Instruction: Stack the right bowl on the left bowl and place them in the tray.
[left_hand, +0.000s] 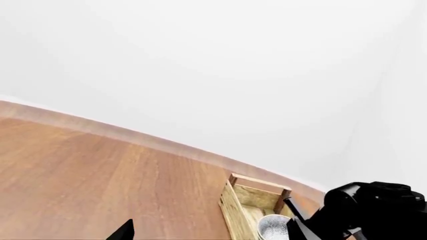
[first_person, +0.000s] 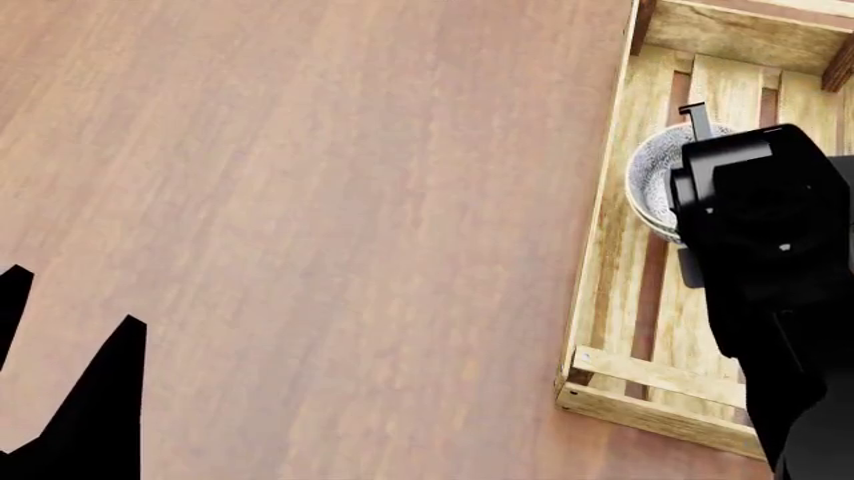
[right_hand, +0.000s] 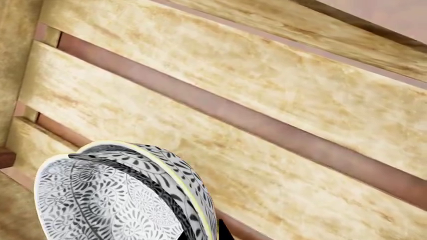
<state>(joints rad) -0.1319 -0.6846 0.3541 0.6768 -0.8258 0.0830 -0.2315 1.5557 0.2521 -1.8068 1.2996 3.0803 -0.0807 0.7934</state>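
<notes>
Two nested black-and-white patterned bowls (first_person: 654, 180) inside pale slatted wooden crate tray (first_person: 617, 300) at right, black right gripper (first_person: 694, 125) above them, grip unclear, left gripper (first_person: 67, 400) low at left, opening unclear, brown wooden table (first_person: 307, 200)

One tray (first_person: 617, 250) is in view, a pale wooden crate with a slatted bottom; the head view shows three bottom slats, with the right arm covering part of them. Two of its dark corner posts show in the head view, at the far end. Two bowls (right_hand: 127, 195) sit nested inside the tray, their two patterned rims, one just inside the other, clearest in the right wrist view; elsewhere they read as a single grey-white bowl. One wooden table (first_person: 307, 200) carries everything. Two black robot arms appear in the head view, one at each side. No other loose objects can be counted.
</notes>
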